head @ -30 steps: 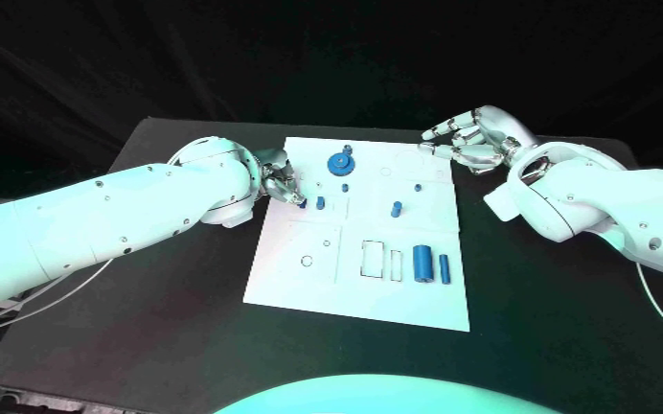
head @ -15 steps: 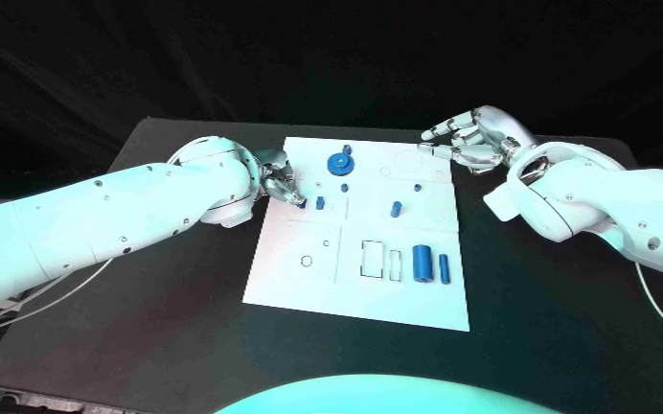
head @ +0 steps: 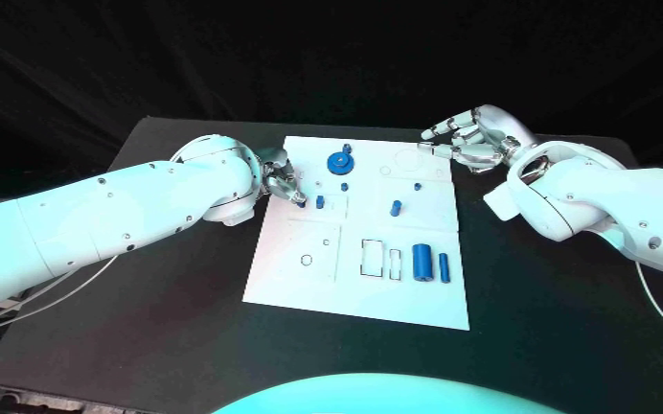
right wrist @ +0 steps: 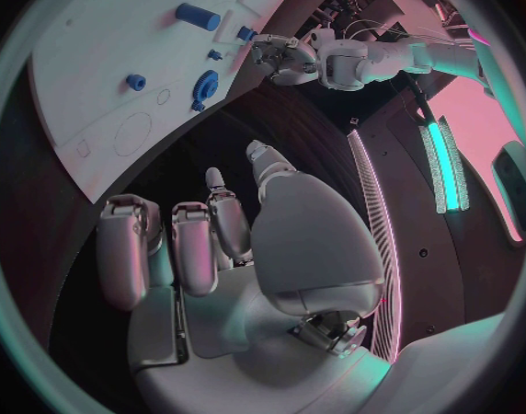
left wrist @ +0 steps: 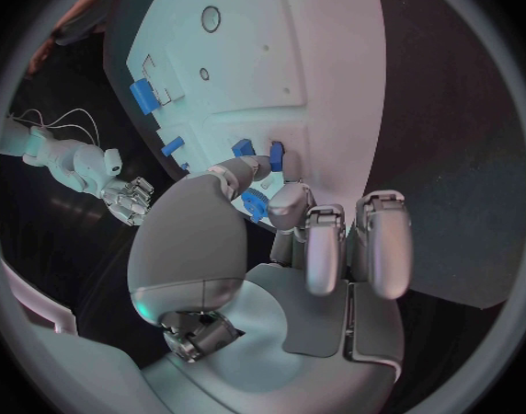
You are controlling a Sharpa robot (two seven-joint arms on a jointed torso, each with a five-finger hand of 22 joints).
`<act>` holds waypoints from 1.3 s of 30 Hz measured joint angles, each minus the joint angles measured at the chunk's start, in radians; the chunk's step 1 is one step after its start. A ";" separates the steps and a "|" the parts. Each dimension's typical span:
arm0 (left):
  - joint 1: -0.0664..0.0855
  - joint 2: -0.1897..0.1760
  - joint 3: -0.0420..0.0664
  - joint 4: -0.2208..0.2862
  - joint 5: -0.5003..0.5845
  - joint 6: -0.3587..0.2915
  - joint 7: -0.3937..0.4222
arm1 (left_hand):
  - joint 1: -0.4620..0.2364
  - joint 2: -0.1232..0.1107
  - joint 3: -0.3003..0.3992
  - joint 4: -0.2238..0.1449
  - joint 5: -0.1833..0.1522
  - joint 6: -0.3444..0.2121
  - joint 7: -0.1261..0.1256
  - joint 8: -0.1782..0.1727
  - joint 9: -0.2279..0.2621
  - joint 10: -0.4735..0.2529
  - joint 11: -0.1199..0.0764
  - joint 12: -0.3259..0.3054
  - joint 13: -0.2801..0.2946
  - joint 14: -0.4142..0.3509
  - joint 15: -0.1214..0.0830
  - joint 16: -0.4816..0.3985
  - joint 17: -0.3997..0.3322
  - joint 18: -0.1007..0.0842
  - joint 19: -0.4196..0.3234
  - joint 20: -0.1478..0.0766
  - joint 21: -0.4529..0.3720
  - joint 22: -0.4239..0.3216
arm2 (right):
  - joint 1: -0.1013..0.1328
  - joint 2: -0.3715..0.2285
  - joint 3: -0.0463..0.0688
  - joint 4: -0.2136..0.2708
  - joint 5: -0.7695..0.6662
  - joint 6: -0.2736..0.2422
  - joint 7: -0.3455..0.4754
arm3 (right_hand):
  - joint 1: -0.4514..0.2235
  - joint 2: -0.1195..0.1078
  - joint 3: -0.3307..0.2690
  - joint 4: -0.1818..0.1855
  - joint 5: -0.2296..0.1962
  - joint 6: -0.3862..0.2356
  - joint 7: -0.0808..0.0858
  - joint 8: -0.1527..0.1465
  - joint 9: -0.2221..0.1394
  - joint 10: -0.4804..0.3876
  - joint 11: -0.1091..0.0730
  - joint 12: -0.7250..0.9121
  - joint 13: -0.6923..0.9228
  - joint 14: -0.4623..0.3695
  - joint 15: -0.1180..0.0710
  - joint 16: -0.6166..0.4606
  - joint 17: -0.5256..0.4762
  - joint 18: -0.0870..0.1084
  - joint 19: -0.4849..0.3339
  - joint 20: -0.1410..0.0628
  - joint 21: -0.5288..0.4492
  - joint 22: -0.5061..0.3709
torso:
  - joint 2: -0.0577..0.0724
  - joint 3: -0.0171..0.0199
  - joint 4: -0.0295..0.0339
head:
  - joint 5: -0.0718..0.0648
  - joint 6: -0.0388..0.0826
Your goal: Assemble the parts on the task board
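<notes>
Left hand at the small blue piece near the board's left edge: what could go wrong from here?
1. The left hand works at the small blue peg with fingertips only; it might tip or slip.
2. The blue gear stands close behind; the fingers could knock it.
3. Pushing sideways might shift the task board on the table.

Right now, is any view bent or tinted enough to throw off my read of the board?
Head view: even cyan light, task board edges straight. Left wrist view: fisheye bows the board's edges, the left hand covers its near part. Right wrist view: pink-and-teal room light, the board curved past the right hand.
</notes>
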State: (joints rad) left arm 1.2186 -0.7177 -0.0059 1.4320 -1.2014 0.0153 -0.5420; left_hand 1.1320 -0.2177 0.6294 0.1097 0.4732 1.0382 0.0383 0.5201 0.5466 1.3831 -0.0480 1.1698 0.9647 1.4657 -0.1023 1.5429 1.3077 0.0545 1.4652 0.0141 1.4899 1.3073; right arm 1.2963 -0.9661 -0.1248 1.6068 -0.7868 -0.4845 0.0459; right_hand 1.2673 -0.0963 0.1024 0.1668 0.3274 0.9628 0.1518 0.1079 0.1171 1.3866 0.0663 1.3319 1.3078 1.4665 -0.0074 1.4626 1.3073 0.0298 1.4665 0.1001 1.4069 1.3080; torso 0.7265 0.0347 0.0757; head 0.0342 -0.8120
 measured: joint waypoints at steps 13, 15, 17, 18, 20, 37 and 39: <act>0.000 0.007 0.000 -0.007 0.007 0.002 -0.013 | -0.017 -0.001 -0.057 0.007 0.000 0.010 -0.011 -0.002 0.001 0.018 -0.014 0.004 0.011 -0.002 -0.006 0.000 0.000 -0.016 0.000 -0.007 0.000 0.001 | 0.000 -0.003 0.000 0.003 0.000 0.000 0.000 | 0.000 0.000 0.000 0.000 0.000 0.000 0.000 0.000 0.000 0.000 0.000 0.000 0.000 0.000 0.000 0.000 0.000 0.000 -0.004 -0.004 0.000 0.000 | -0.001 0.0000 0.0004 | -0.002 -0.003; 0.000 0.008 -0.001 -0.008 0.007 0.002 -0.015 | -0.022 0.004 -0.081 0.020 -0.004 0.029 -0.029 0.001 0.008 0.024 -0.021 0.008 0.012 0.000 -0.007 0.000 0.000 -0.015 0.000 -0.007 0.000 0.001 | 0.000 -0.004 0.000 0.003 0.000 0.000 0.000 | 0.000 0.000 0.000 0.000 0.000 0.000 0.000 0.000 0.000 0.000 0.000 0.000 0.000 0.000 0.000 0.000 0.000 0.000 -0.004 -0.004 0.000 0.000 | -0.001 0.0000 0.0007 | -0.003 -0.003; -0.001 0.008 -0.001 -0.009 0.008 0.002 -0.017 | -0.022 0.004 -0.104 0.031 -0.004 0.036 -0.035 -0.002 0.006 0.023 -0.020 0.008 0.014 0.000 -0.007 0.000 0.000 -0.016 0.000 -0.007 0.000 0.001 | 0.000 -0.004 0.000 0.003 0.000 0.000 0.000 | 0.000 0.000 -0.001 0.001 0.000 0.000 0.000 0.000 0.000 0.000 0.000 0.000 0.000 0.000 0.000 -0.004 0.000 0.000 -0.004 -0.004 0.000 0.000 | -0.001 0.0000 0.0006 | -0.003 -0.002; -0.001 0.008 -0.001 -0.010 0.008 0.002 -0.018 | -0.022 0.004 -0.116 0.036 -0.004 0.037 -0.037 -0.006 0.004 0.022 -0.019 0.008 0.014 0.000 -0.007 0.000 0.000 -0.015 0.000 -0.007 0.000 0.001 | 0.000 -0.004 0.000 0.003 0.000 0.000 0.000 | 0.000 0.000 -0.003 0.003 0.000 0.000 0.000 0.000 0.000 0.000 0.000 0.000 0.000 0.000 0.000 -0.004 0.000 0.000 -0.004 -0.004 0.000 0.000 | -0.001 0.0000 0.0006 | -0.003 -0.002; -0.001 0.009 -0.002 -0.010 0.008 0.003 -0.020 | -0.024 0.010 -0.135 0.046 -0.004 0.037 -0.037 -0.007 0.001 0.022 -0.019 0.008 0.016 0.000 -0.007 0.000 0.000 -0.016 0.000 -0.007 0.000 0.001 | 0.000 -0.004 0.000 0.003 0.000 0.000 0.000 | 0.000 0.000 -0.003 0.003 0.000 0.000 0.000 0.000 0.000 0.000 0.000 0.000 0.000 0.000 0.000 -0.004 0.000 0.000 -0.004 -0.004 0.000 0.000 | -0.001 -0.0001 0.0006 | -0.003 -0.002; -0.002 0.011 -0.002 -0.015 0.012 0.003 -0.033 | -0.023 0.027 -0.248 0.098 -0.003 0.050 -0.035 -0.022 -0.003 0.022 -0.019 0.008 0.017 0.000 -0.007 0.000 0.000 -0.015 0.000 -0.007 0.004 0.001 | 0.000 -0.004 0.000 0.002 0.000 0.000 0.000 | 0.000 0.000 -0.005 0.005 0.000 0.000 0.000 0.000 -0.001 0.000 0.000 0.000 0.000 0.000 0.000 -0.004 0.001 0.000 -0.004 -0.004 -0.004 0.000 | -0.001 -0.0006 0.0010 | -0.004 -0.002; -0.002 0.010 -0.002 -0.016 0.013 0.002 -0.034 | -0.024 0.028 -0.270 0.110 -0.003 0.050 -0.035 -0.027 -0.004 0.022 -0.019 0.008 0.014 0.000 -0.007 0.000 0.000 -0.015 0.000 -0.007 0.004 0.000 | 0.000 -0.004 0.000 0.002 0.000 0.000 0.000 | -0.004 0.004 -0.006 0.006 0.000 0.000 0.000 0.000 -0.001 0.000 0.000 0.000 0.000 0.000 0.000 -0.004 0.001 0.000 -0.004 -0.004 -0.004 0.000 | -0.001 -0.0007 0.0009 | -0.004 -0.001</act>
State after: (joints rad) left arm 1.2167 -0.7074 -0.0077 1.4165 -1.1887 0.0171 -0.5765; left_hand 1.1084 -0.1901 0.3593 0.2196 0.4702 1.0880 0.0030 0.4930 0.5426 1.4049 -0.0668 1.1776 0.9788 1.4656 -0.1094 1.5429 1.3074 0.0391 1.4653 0.0070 1.4936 1.3078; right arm 1.2963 -0.9696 -0.1248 1.6087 -0.7865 -0.4850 0.0460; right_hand 1.2632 -0.0922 0.0965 0.1727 0.3274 0.9628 0.1519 0.1079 0.1162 1.3866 0.0663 1.3319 1.3075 1.4665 -0.0074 1.4587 1.3080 0.0297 1.4628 0.0964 1.4028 1.3075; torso 0.7257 0.0340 0.0766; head 0.0307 -0.8132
